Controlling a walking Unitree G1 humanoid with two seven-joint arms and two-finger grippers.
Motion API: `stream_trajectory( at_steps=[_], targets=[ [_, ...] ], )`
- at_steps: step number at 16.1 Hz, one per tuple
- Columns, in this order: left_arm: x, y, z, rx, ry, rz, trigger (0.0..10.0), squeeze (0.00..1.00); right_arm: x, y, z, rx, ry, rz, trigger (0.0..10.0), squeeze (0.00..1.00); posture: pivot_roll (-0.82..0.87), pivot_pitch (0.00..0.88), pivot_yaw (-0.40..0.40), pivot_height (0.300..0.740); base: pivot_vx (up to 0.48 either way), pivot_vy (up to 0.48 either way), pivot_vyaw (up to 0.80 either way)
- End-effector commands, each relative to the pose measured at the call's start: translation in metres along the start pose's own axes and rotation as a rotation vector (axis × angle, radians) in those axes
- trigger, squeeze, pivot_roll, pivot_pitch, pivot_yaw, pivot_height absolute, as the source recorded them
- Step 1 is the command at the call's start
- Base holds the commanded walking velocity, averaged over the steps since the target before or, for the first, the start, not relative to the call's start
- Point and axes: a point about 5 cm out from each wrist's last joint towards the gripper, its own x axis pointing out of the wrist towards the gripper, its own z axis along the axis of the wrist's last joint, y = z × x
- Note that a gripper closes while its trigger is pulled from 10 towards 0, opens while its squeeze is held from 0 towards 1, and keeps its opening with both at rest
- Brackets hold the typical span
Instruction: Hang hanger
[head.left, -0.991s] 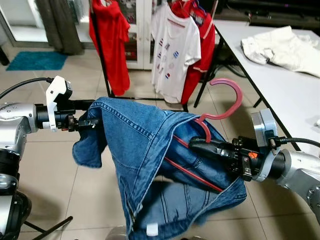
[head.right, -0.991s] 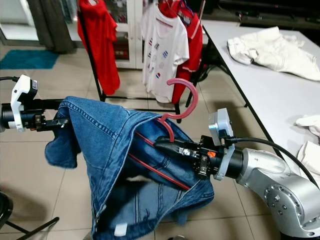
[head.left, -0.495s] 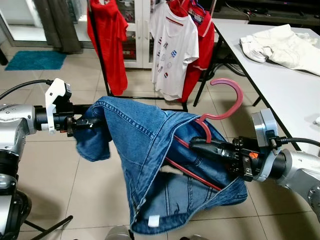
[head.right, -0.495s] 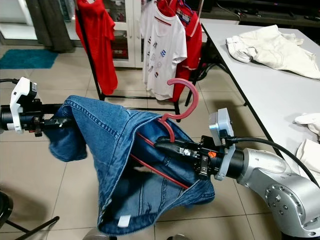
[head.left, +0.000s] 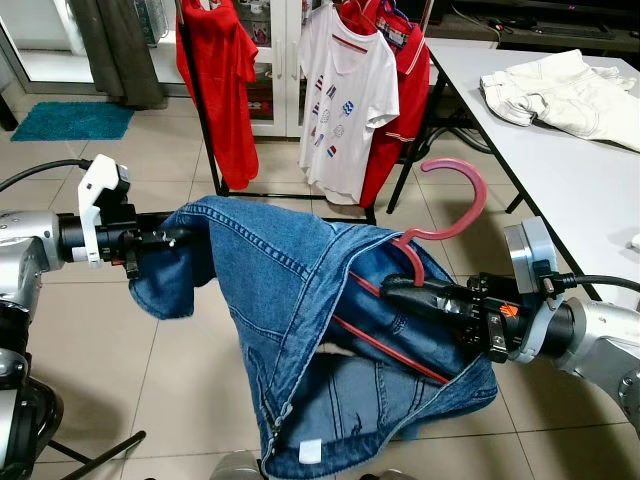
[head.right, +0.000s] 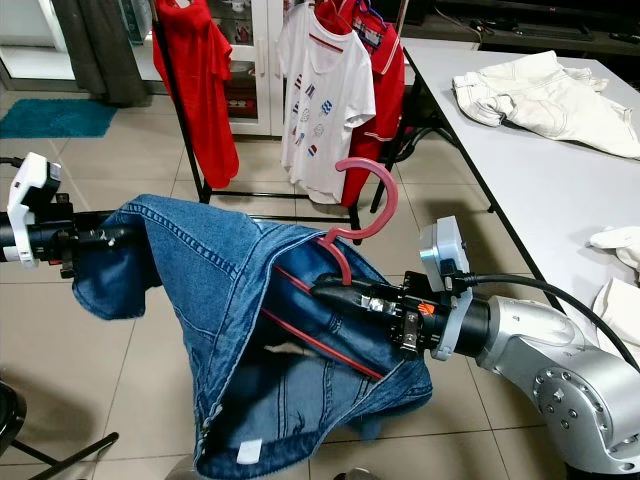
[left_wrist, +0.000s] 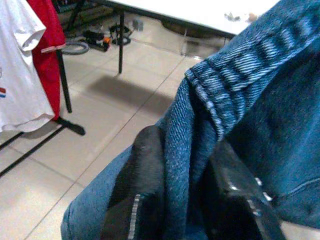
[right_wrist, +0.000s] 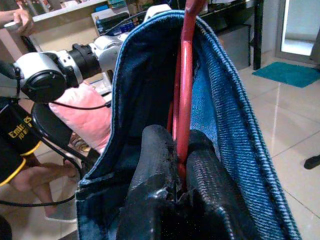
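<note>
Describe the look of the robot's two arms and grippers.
Both arms are silver metal with black cables running along them. Each wrist carries a white camera block. The left gripper and right gripper each have two long black fingers; the right wrist shows a small orange mark.

Ahead, the clothes rack (head.left: 200, 110) is crowded with red shirts (head.left: 218, 80) and a white T-shirt (head.left: 345, 100), with an open gap of bare rail between them. The white table (head.left: 560, 150) hems in the right side. Open tiled floor (head.left: 110, 340) lies before the rack.
</note>
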Motion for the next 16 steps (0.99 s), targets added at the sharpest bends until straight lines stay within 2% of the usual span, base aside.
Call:
stream_trajectory(
  at_steps=[1,6,9,13,14,16],
  targets=[
    [-0.003,0.001,0.007,0.0,-0.046,0.006,0.0,0.0,-0.002,0.0,0.007,-0.029,-0.023,0.006,10.0,0.0,0.03,0.049,-0.041,0.74,0.0,0.0,0.0],
    [-0.001,-0.001,0.005,-0.116,-0.225,0.071,0.0,0.0,-0.002,0.0,0.007,-0.025,-0.043,-0.008,10.0,0.0,0.03,0.05,-0.032,0.74,0.0,0.0,0.0],
    [0.0,0.007,-0.002,-0.195,-0.34,0.246,0.0,0.0,-0.002,0.0,0.008,-0.02,-0.061,-0.011,10.0,0.0,0.03,0.049,-0.03,0.74,0.0,0.0,0.0],
    [0.001,0.016,-0.021,-0.46,-0.541,0.497,0.0,0.0,-0.002,-0.001,0.009,-0.016,-0.074,-0.012,10.0,0.0,0.03,0.047,-0.031,0.74,0.0,0.0,0.0],
    [0.001,0.017,-0.024,-0.492,-0.546,0.527,0.0,0.0,-0.002,-0.001,0.009,-0.015,-0.075,-0.013,10.0,0.0,0.03,0.047,-0.031,0.74,0.0,0.0,0.0],
    [0.003,0.022,-0.046,-0.639,-0.523,0.716,0.0,0.0,-0.003,-0.001,0.01,-0.015,-0.084,-0.017,10.0,0.0,0.03,0.047,-0.029,0.74,0.0,0.0,0.0]
  ],
)
